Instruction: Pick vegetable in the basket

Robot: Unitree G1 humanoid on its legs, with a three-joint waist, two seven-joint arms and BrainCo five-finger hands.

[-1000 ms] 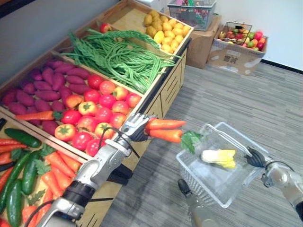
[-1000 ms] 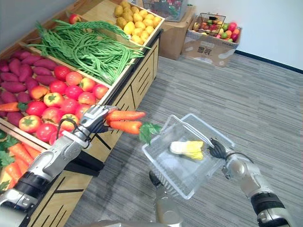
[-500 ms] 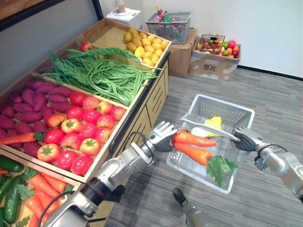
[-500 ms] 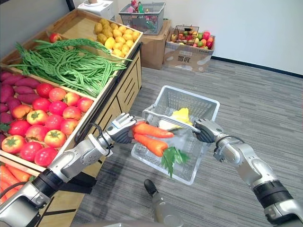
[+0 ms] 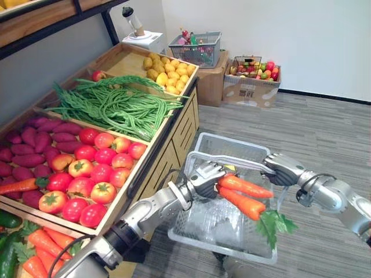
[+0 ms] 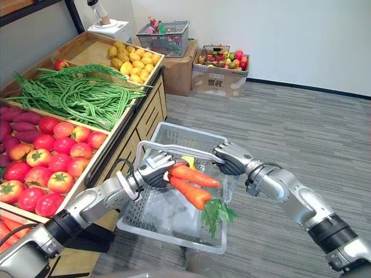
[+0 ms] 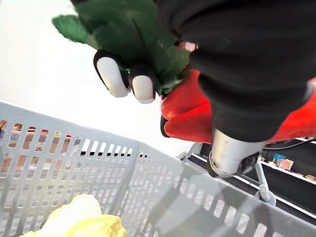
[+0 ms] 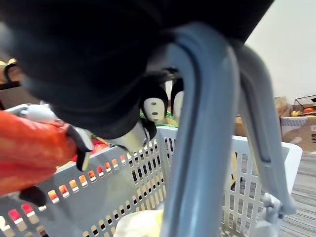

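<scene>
Carrots [image 5: 244,194] clamped in my left hand [image 5: 204,174], hanging over basket [image 5: 232,149] — right hand [image 5: 284,169] curled round its handle [image 5: 237,160]. I'd lower until tips sit inside rim, keep basket level, then let go — leafy tops [image 5: 272,223] may snag edge.

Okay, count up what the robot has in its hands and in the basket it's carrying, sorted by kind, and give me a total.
carrots, gripped in the left hand: 2
yellow vegetable, lying in the basket: 1
basket, handle gripped by the right hand: 1
Total: 4
</scene>
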